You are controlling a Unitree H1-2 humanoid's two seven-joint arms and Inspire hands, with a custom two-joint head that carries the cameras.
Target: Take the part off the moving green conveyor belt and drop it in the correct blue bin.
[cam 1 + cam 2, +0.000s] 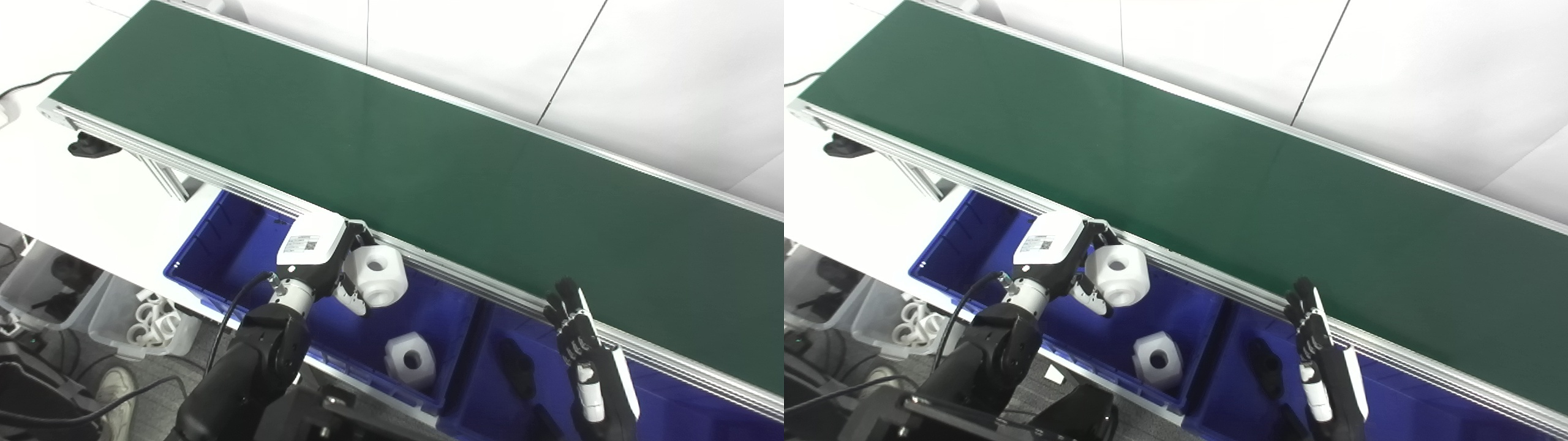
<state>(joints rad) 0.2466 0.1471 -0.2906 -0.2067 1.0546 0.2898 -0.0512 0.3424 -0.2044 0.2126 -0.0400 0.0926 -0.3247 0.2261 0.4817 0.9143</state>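
Left hand (318, 257) has a chunky white shell on the back with a small sticker, looks like a QR code plus some print too small to read. Fingers (354, 300) are black with white pads. Below it there's a shiny silver wrist ring, then a fat glossy black forearm with a black cable looping off it. Right hand (585, 355) is mostly black, slim fingers with white patches, white strip down the side
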